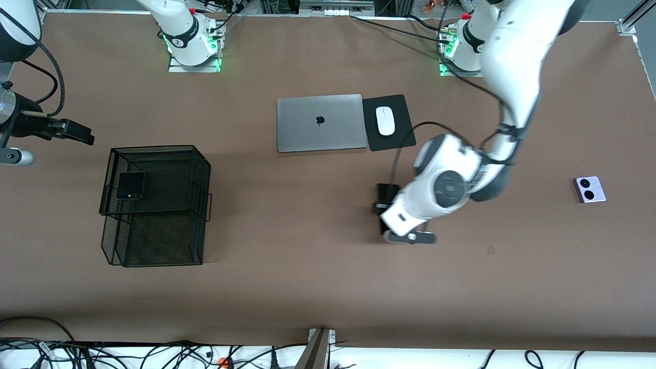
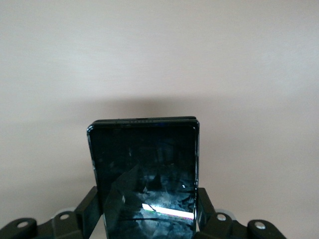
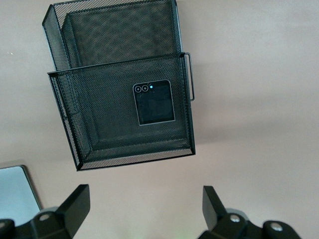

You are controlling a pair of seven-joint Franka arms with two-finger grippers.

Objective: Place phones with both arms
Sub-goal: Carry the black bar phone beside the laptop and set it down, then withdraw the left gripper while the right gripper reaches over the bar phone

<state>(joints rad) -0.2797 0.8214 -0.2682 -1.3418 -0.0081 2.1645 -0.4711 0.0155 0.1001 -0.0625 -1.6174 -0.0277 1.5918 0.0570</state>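
The left arm reaches from its base down over the middle of the table, elbow bent and wrist turned downward. The left gripper [image 2: 147, 219] hangs low above the tabletop, its fingers [image 2: 88, 209] clamped on the sides of a slim black phone [image 2: 144, 174]. The right arm waits raised at its end of the table, and the right gripper [image 3: 144, 209] has its fingers [image 3: 76, 201] spread wide, holding nothing.

The light is even and quite bright and seems to come from above. On the brown desk [image 1: 318, 277] the shadows are soft, as under the mesh basket [image 1: 154, 205] and the left arm [image 1: 451, 184]. The left wrist view looks pale and washed, with a dim shadow above the black phone [image 2: 144, 174], whose glass reflects a white streak. The gripper fingers [image 3: 75, 206] look slightly blurred.
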